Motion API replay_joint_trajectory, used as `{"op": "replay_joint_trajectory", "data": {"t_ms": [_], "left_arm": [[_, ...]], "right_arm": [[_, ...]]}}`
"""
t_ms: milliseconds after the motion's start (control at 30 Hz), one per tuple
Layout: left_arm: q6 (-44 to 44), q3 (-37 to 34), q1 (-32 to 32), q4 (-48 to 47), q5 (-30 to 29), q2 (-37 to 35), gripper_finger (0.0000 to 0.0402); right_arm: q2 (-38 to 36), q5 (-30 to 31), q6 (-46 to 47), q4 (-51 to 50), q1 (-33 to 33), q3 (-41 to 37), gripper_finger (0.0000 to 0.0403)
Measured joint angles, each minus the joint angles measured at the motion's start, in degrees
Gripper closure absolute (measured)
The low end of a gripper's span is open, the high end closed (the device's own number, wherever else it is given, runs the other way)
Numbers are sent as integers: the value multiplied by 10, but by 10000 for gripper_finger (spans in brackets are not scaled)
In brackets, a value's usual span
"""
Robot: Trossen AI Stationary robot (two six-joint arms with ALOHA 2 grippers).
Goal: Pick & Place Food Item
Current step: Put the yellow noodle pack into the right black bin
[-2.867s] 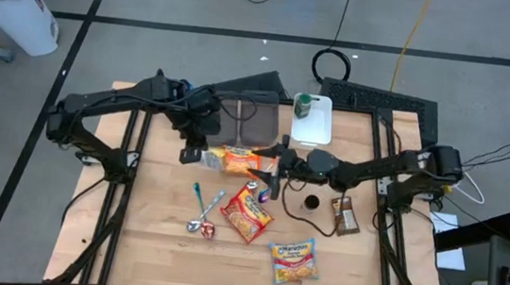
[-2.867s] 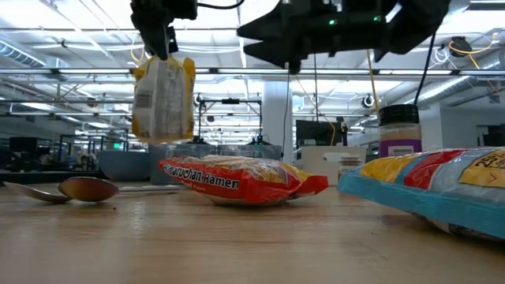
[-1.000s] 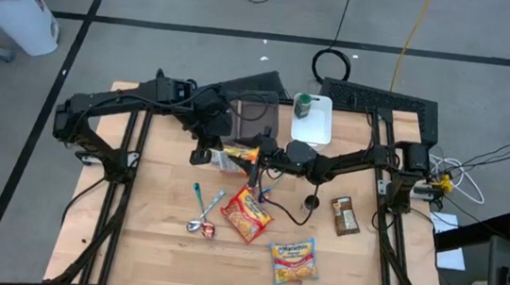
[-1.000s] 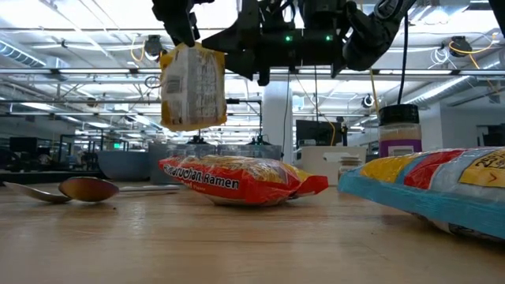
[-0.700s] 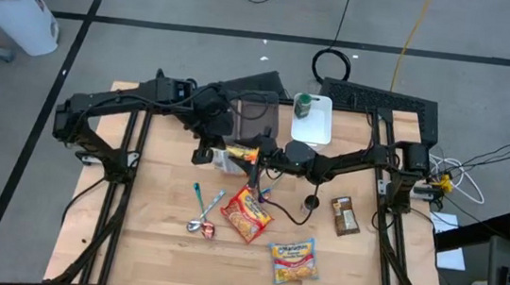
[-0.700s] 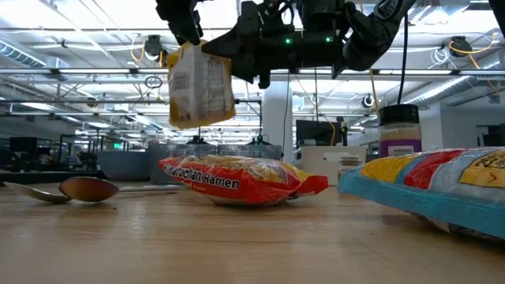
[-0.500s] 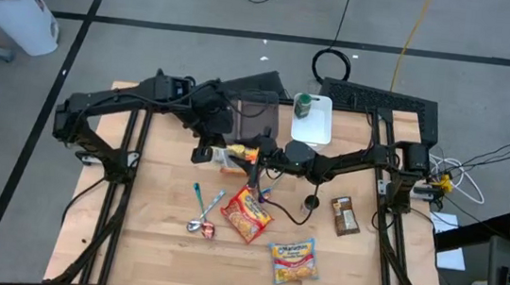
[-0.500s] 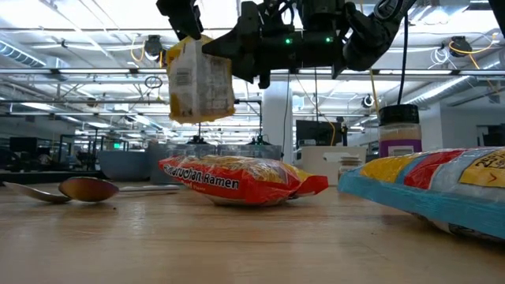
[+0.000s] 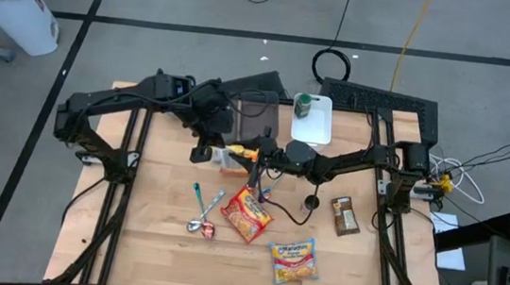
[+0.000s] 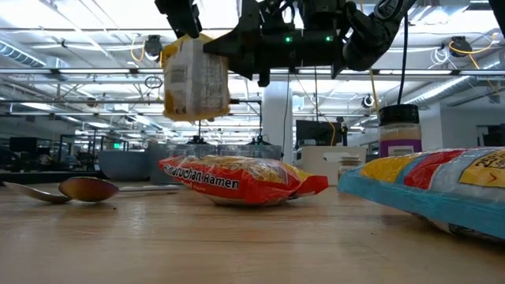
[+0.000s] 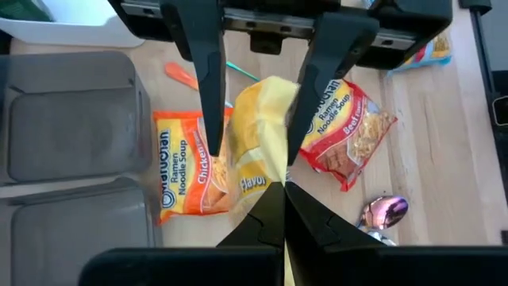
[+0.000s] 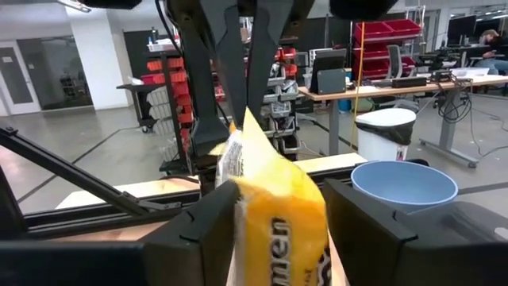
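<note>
Yellow ramen packet [image 10: 196, 77] hangs in the air above the middle of the table [image 9: 158, 256], toward the far side, well clear of the wood. Left gripper [image 9: 219, 145] has its fingers pinched fully together on the packet's top seam; in the left wrist view the two dark fingers [image 11: 266, 218] meet at a point on the yellow wrapper. Right gripper [image 9: 255, 159] faces it from the right, level with the packet, its fingers [image 12: 198, 230] set one on each side of the packet's body, part open and close against the wrapper; contact cannot be made out. Directly below on the table lies an orange chicken ramen packet [image 11: 186, 171], and just near of it a red beef ramen packet [image 9: 247, 212]. Left of the red packet are two spoons [image 9: 200, 220]. Nearer still, toward the right, lies a blue-edged ramen packet [image 9: 293, 259]. A small brown bar [image 9: 345, 215] lies right of centre beside a dark round object [image 9: 310, 203]. At the far edge stand a grey tray [image 9: 256, 116] and a white bin [image 9: 314, 122] holding a green-capped jar [image 9: 303, 101].
</note>
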Motion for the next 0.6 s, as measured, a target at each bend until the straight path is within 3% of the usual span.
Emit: {"op": "replay_joint_trajectory", "data": {"t_ms": [600], "left_arm": [[2,0,0,-3,0,8,401]], "right_arm": [[0,-1,-1,12,0,0,273]]}}
